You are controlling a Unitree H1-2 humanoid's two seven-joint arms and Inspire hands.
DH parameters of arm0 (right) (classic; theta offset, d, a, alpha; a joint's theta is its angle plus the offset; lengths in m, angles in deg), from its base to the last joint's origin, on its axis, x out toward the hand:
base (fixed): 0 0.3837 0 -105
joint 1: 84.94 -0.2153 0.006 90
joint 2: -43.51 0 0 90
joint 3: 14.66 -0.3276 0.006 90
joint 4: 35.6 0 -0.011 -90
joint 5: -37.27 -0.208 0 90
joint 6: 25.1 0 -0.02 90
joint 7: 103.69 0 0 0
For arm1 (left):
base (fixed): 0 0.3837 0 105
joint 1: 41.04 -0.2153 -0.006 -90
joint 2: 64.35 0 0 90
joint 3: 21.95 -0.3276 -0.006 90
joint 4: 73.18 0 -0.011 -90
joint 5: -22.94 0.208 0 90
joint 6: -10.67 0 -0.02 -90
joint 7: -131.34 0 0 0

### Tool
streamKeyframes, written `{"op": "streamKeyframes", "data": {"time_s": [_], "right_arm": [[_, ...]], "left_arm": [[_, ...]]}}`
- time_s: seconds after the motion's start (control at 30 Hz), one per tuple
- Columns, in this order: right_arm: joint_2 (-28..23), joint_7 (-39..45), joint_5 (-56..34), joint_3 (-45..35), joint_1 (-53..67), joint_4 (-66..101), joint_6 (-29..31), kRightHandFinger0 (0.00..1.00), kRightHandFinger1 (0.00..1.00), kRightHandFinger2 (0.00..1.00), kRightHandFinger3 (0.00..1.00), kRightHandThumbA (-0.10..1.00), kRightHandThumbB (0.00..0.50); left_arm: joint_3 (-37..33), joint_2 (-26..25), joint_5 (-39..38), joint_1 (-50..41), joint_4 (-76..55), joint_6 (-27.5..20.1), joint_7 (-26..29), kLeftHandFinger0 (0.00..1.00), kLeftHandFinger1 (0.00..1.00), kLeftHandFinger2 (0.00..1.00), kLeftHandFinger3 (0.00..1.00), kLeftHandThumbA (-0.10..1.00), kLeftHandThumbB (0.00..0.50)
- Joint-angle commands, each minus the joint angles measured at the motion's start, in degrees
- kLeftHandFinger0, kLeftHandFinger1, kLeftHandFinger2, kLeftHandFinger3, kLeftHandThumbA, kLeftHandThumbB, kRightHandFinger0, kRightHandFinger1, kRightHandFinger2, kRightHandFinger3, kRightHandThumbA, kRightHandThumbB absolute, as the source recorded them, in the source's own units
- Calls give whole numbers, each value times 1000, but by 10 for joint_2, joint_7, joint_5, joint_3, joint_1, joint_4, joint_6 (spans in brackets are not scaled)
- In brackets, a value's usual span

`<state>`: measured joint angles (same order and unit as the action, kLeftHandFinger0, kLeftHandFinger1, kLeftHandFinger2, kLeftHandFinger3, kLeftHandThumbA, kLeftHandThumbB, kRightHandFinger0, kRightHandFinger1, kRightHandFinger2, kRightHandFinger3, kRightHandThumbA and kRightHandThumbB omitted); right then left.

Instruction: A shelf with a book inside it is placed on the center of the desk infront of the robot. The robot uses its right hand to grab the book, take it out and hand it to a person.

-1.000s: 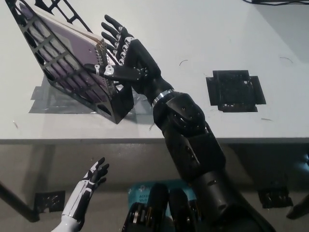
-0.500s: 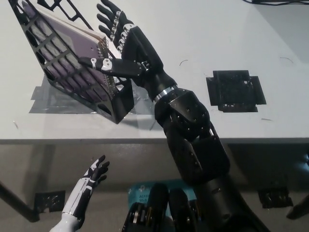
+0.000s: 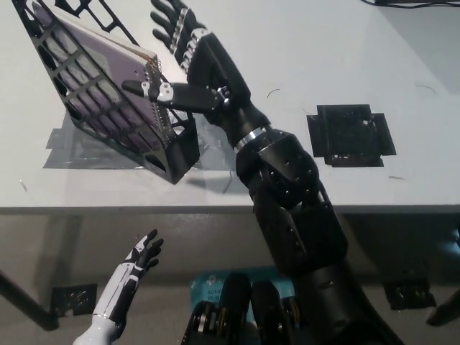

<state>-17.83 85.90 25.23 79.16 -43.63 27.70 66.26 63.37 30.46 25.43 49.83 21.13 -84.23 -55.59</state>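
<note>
The right hand has its fingers spread, the book in the shelf between thumb and fingers. It should close squarely on the spiral edge before pulling.

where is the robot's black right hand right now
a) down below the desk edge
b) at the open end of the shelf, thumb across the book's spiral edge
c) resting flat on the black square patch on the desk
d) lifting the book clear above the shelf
b: the right hand is at the open end of the shelf, thumb lying across the spiral edge of the book, which sits inside the shelf.
</note>
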Motion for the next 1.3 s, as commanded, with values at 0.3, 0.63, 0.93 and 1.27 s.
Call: {"op": "streamKeyframes", "data": {"time_s": [0.3, 0.63, 0.93, 1.27], "right_arm": [[15, 16, 12, 6, -37, -80, 47, 1000, 1000, 1000, 1000, 1000, 365], [16, 24, 19, 15, -45, -90, 39, 1000, 1000, 1000, 1000, 1000, 348], [12, 22, 52, 37, -72, -126, 53, 1000, 1000, 1000, 1000, 1000, 392], [7, 15, 61, 33, -99, -187, 74, 1000, 1000, 1000, 1000, 1000, 365]], "left_arm": [[-1, -9, 1, 15, -22, 7, -14, 1000, 1000, 1000, 1000, 1000, 363], [1, -8, -2, 15, -28, 20, -17, 1000, 1000, 1000, 1000, 1000, 392], [0, -10, 5, 23, -21, 8, -17, 1000, 1000, 1000, 1000, 1000, 349], [-3, -15, 11, 28, -20, 1, -19, 1000, 1000, 1000, 1000, 1000, 320]]}}
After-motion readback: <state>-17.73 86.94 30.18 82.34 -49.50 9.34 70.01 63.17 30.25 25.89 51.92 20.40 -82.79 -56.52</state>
